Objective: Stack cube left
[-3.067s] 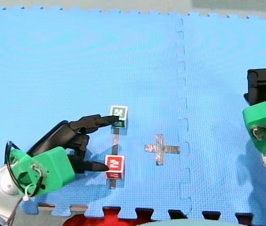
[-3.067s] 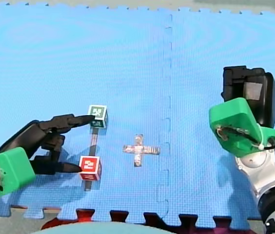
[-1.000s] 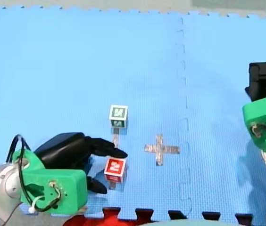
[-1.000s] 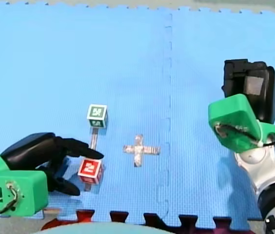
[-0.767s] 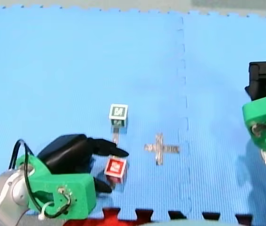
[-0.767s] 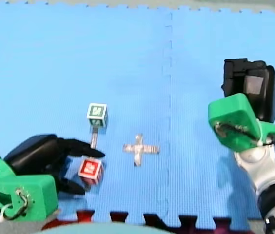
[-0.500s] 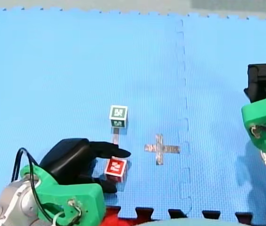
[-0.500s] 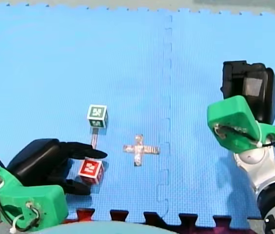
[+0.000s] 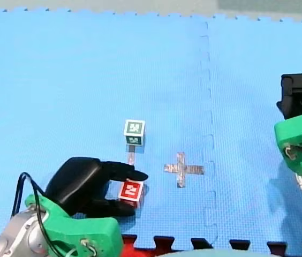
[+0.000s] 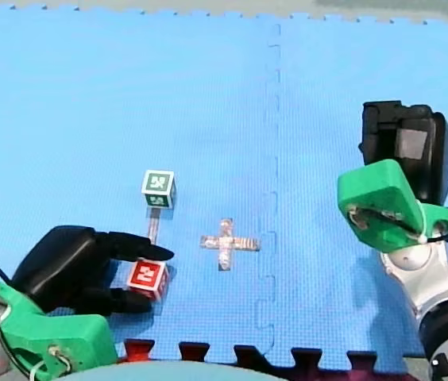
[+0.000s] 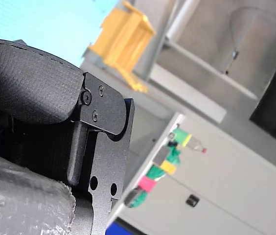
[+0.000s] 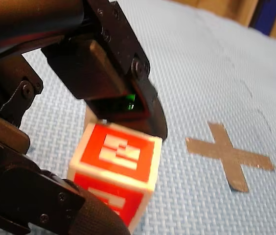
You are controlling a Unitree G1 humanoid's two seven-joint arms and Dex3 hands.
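L hand [image 10: 81, 266] grips red cube [image 10: 146, 278], R hand [image 10: 403, 147] aside

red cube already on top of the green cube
No, the red cube is held by the left hand, apart from the green cube.

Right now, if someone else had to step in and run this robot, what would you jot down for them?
The left hand is at the near left of the blue mat, fingers closed on the red cube, which sits tilted between them.
The right hand is at the mat's right side, far from both cubes.
The green cube stands on the mat just beyond the red one, left of the tape cross.
Done: red cube grasped.
Left: lift it, set it on the green cube, let go.
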